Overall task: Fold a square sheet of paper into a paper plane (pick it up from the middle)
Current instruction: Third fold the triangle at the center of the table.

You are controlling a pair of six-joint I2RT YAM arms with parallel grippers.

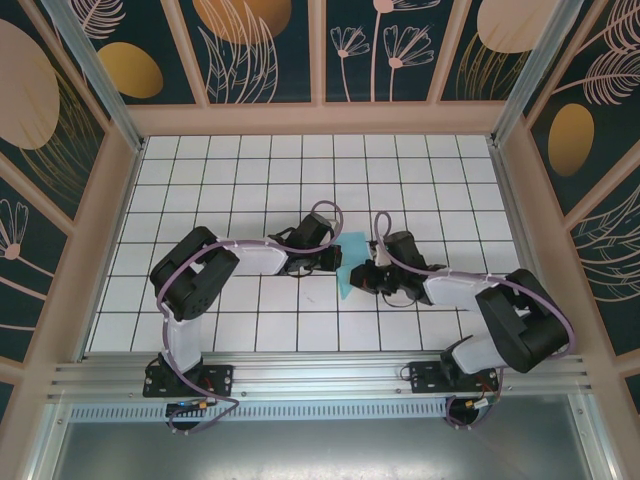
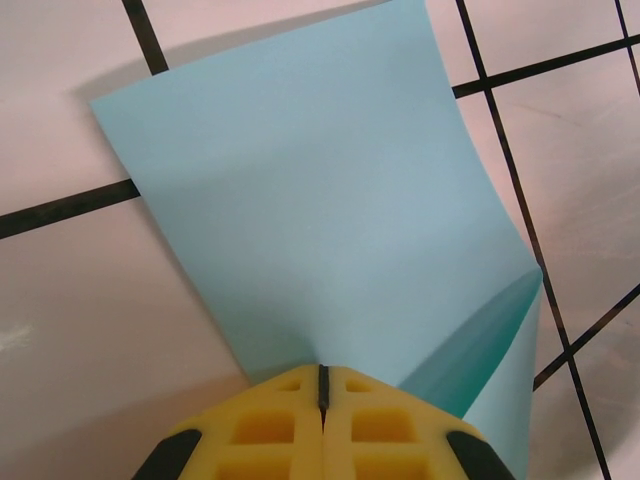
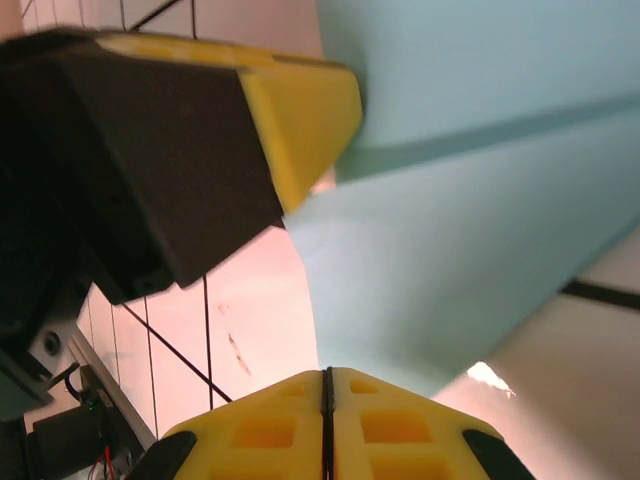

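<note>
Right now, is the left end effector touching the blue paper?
Touching. The left wrist view shows the left end effector shut on the blue paper, pinched between its tips.

There is one square sheet of paper (image 1: 352, 262), light blue and a single piece, at the middle of the overhead frame. I count two arms, the left arm (image 1: 205, 275) at lower left and the right arm (image 1: 505, 315) at lower right. Each ends in a pair of yellow fingers, four in all: the left fingers (image 2: 265, 425) are two, low in their own wrist view, and the right fingers (image 3: 385, 425) are two, low in theirs. There are two purple cables (image 1: 330, 210), one along each arm. Two base plates (image 1: 188, 380) sit on one metal rail (image 1: 320, 375). There is one tabletop (image 1: 200, 160) of white tiles, but the arms cover too many of them for a sure count.
</note>
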